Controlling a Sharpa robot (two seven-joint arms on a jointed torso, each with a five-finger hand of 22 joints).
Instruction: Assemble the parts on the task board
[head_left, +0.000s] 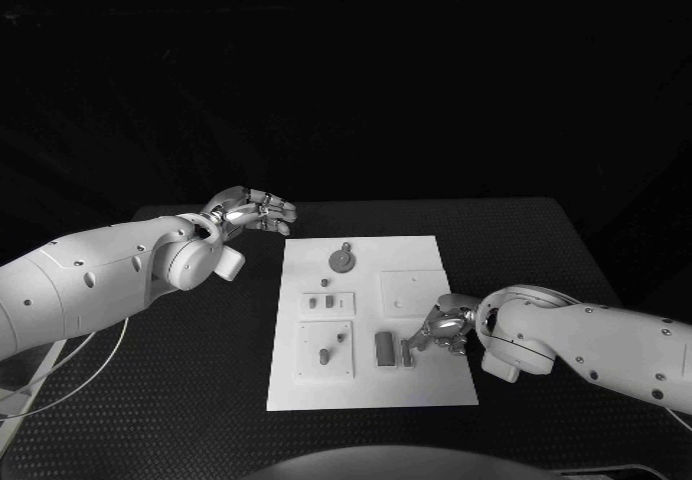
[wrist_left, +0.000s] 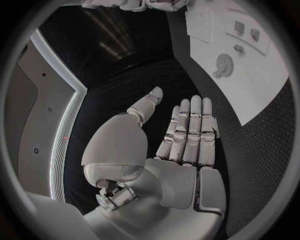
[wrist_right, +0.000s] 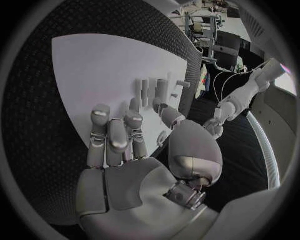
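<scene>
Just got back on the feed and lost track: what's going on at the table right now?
The robot is working at the white task board. Its right hand is over the board's right edge, fingers reaching toward the small grey parts lying flat there; whether it has hold of one can't be told. The left hand hovers open over the black table off the board's far left corner, holding nothing. A round gear-like part lies near the board's far end.

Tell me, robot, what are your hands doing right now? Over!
Left hand open, off the task board. Right hand over the board's edge, fingers by the parts lying flat, holding nothing seen. Nothing in the way.
</scene>
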